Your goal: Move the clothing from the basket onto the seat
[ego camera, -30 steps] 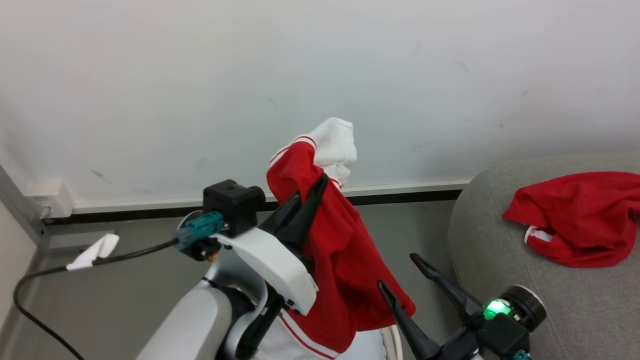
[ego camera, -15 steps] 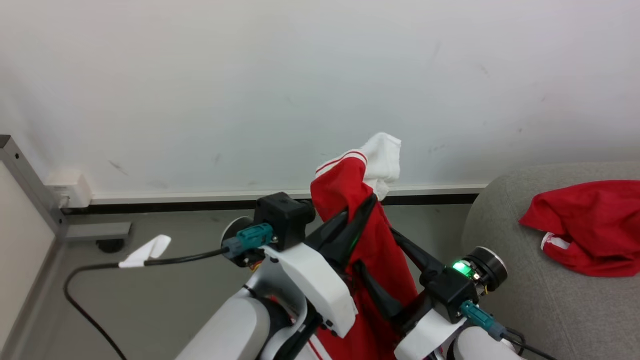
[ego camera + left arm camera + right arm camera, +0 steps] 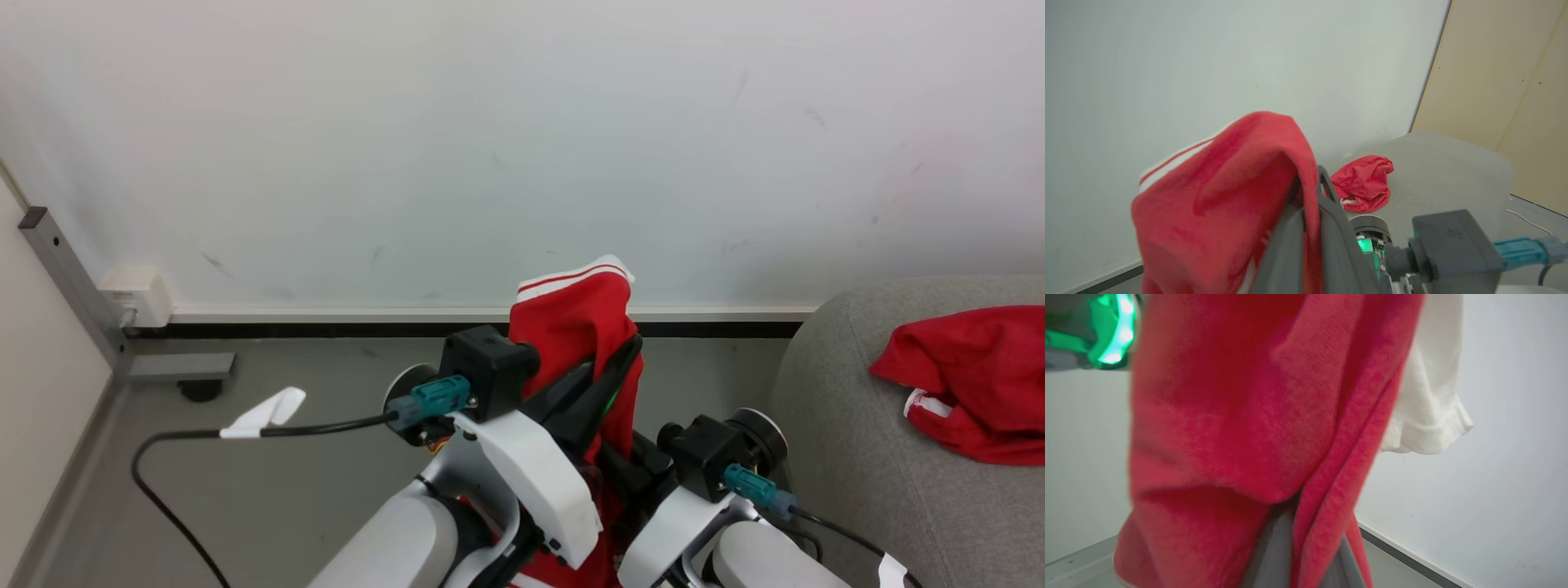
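Left end effector: clamped on the striped garment, held high before the wall.
Right end effector: fingers amid that cloth; grip cannot be told.
Plain red garment: on the sofa, right.

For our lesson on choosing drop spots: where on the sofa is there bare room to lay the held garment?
Bare: the grey sofa between its rounded end and the plain red garment, and the wide stretch beyond that garment toward the beige panel. Crowded: only where that garment lies crumpled.
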